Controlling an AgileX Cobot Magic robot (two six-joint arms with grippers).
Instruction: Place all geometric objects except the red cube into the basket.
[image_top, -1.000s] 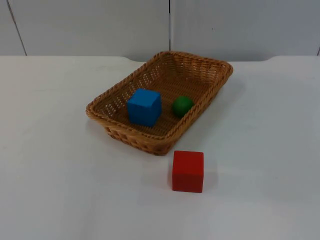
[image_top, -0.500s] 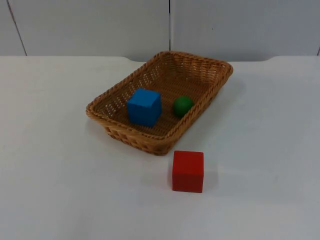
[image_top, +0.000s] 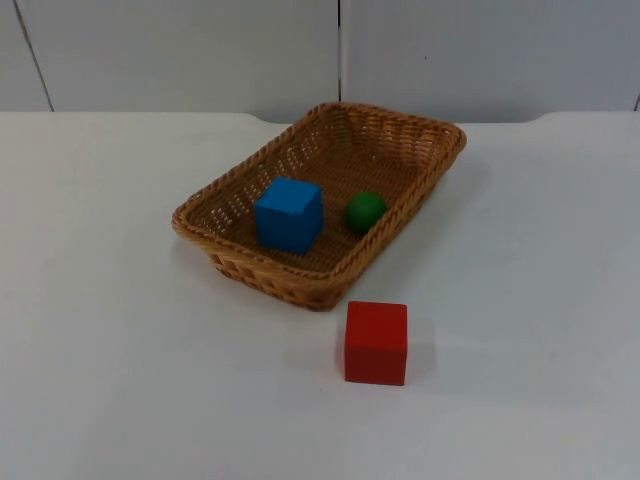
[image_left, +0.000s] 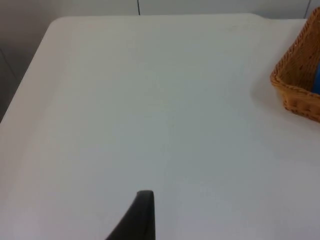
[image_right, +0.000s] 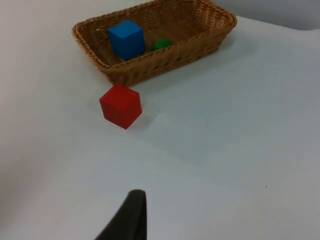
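White table top (image_top: 120, 300), grey partition wall (image_top: 180, 50) behind it.

Wicker basket (image_top: 430, 165) sits mid-table, angled, upright. Inside it: blue cube (image_top: 289, 214) toward the near end, resting on the basket floor; green ball (image_top: 365, 213) just beside it, apart from the cube by a small gap.

Red cube (image_top: 376, 343) on the table near the basket's near corner, outside it, not touching the rim.

Left gripper: one black fingertip (image_left: 140, 216) over bare table, basket corner off to the side. Right gripper: one fingertip (image_right: 131, 216), well apart from the red cube. Cannot tell whether either is open or closed; neither holds anything visible. Both arms appear to wait.

Judgement: sorting looks complete, since both non-red objects are in the basket and the red cube is rightly left out. Next move calls for nothing beyond keeping clear of the red cube.
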